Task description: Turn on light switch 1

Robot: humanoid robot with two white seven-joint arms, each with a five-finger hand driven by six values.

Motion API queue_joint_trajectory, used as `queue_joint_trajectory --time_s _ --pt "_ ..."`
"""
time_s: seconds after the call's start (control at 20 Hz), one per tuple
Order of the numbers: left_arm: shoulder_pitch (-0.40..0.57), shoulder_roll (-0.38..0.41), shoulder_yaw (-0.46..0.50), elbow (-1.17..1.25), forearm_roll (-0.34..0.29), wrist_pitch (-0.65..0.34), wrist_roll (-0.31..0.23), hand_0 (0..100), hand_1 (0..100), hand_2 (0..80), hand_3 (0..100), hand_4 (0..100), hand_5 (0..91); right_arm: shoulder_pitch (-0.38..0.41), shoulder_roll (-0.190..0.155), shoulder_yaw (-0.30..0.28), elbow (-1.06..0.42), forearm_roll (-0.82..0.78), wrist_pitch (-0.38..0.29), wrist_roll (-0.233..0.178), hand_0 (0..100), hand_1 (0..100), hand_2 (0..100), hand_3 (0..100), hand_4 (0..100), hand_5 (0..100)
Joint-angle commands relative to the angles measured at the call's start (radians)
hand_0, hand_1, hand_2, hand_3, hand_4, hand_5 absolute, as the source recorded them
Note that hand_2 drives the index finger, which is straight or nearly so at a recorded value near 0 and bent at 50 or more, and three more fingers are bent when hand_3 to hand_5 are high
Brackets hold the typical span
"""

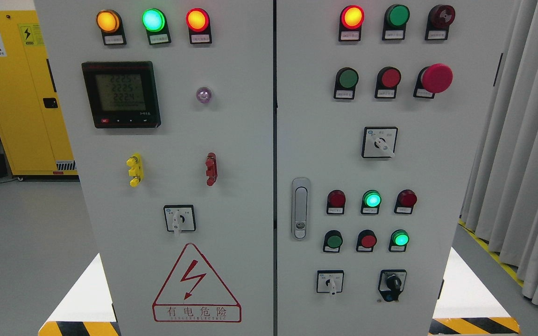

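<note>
Currently no robot hand is showing; a grey electrical control cabinet [231,140] is filling the frame, green indicator lamp [371,199] glowing lower right.

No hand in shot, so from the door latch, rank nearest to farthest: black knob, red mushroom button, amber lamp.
From the door latch:
1. Black knob, lower right.
2. Red mushroom button, upper right.
3. Amber lamp, top left.
</note>
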Motion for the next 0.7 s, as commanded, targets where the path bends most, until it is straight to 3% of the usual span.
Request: queue_joint_trajectory --time_s 0.0,0.4,0.65 --pt "0.0 -0.003 -0.034 -0.002 -0.001 0.0 0.002 32 15 0.0 0 0 0.0 0.0 0.0 0.0 0.0 0.0 0.0 0.001 0 50 4 0 0 0" --pt "0.0 0.0 -0.032 -0.008 -0.001 -0.003 0.005 32 15 0.0 0 0 0.0 0.0 0.0 0.0 0.0 0.0 0.0 0.001 0 50 4 0 0 0" --pt "0.009 0.0 -0.029 -0.16 0.0 -0.042 0.15 31 16 0.0 0 0 0.0 0.0 0.0 0.0 0.0 0.0 0.0 0.001 0 50 4 0 0 0"
